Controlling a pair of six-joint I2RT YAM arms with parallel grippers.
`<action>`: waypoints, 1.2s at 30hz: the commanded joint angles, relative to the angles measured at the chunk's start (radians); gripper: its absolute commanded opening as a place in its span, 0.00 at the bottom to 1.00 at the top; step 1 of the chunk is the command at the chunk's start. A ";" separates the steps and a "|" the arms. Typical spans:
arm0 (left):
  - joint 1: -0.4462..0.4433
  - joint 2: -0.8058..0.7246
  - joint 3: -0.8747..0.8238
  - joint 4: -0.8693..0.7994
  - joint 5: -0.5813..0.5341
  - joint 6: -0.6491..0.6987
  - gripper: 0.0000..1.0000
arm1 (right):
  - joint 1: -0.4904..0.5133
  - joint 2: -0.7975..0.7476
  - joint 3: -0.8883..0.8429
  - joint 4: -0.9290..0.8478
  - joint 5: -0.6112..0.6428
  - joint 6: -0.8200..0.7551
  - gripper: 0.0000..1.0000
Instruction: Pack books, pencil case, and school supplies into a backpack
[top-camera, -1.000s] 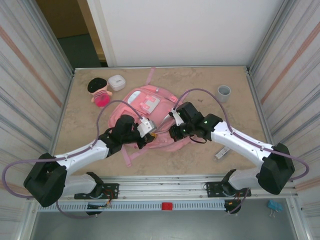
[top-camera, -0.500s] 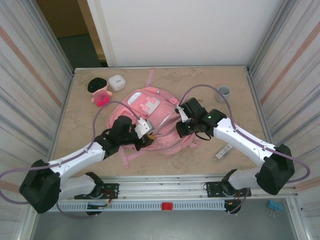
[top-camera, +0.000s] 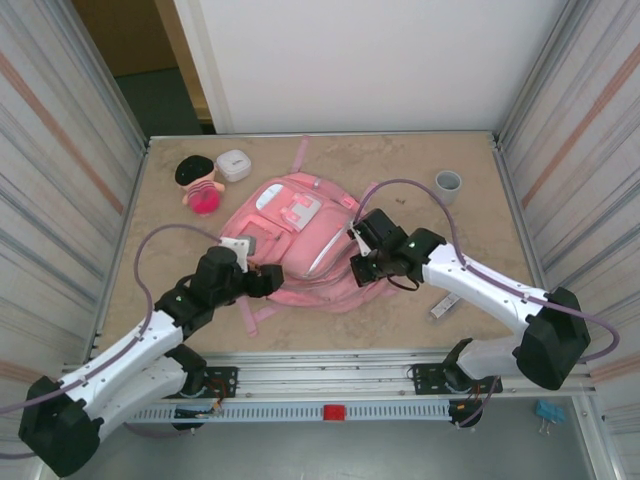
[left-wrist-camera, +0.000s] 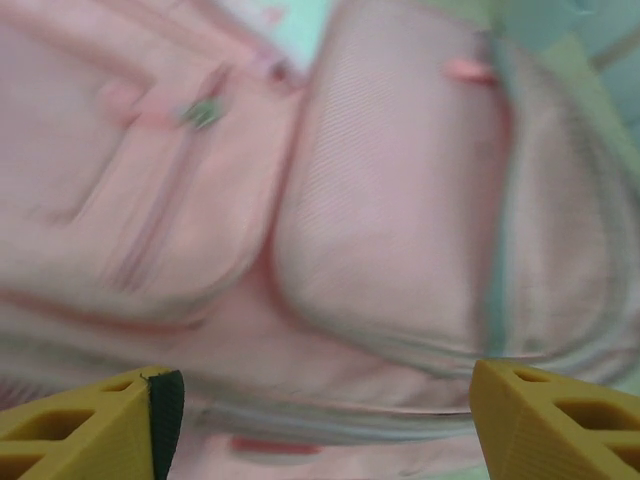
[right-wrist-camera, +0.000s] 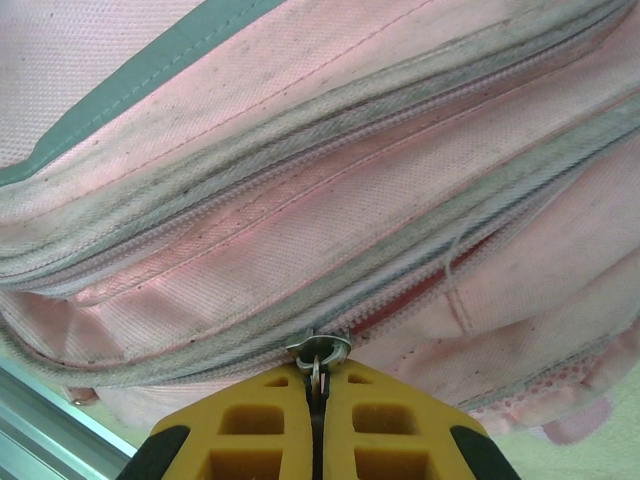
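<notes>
Seen from above, the pink backpack (top-camera: 300, 262) lies flat in the middle of the bench (top-camera: 400, 160), between the two arms. The left fingers (top-camera: 266, 281) are at its near left edge and the right fingers (top-camera: 358, 267) at its right side. The white stick-shaped supply (top-camera: 444, 304) lies on the bench just beside the right arm.

The left wrist camera shows the left fingers standing apart, with nothing between them, close over blurred pink fabric.

The right wrist camera shows the right fingers pressed together on a metal zip pull (right-wrist-camera: 318, 352) on the backpack's zipper.
</notes>
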 joint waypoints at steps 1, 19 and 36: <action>0.074 0.023 -0.071 0.045 0.049 -0.155 0.76 | 0.031 -0.023 -0.012 0.013 0.015 0.034 0.00; 0.330 0.535 0.163 0.321 0.325 -0.070 0.73 | 0.334 0.081 0.029 0.208 0.041 0.184 0.00; 0.350 0.364 0.188 0.153 0.283 -0.135 0.78 | 0.341 0.300 0.155 0.428 -0.016 0.228 0.00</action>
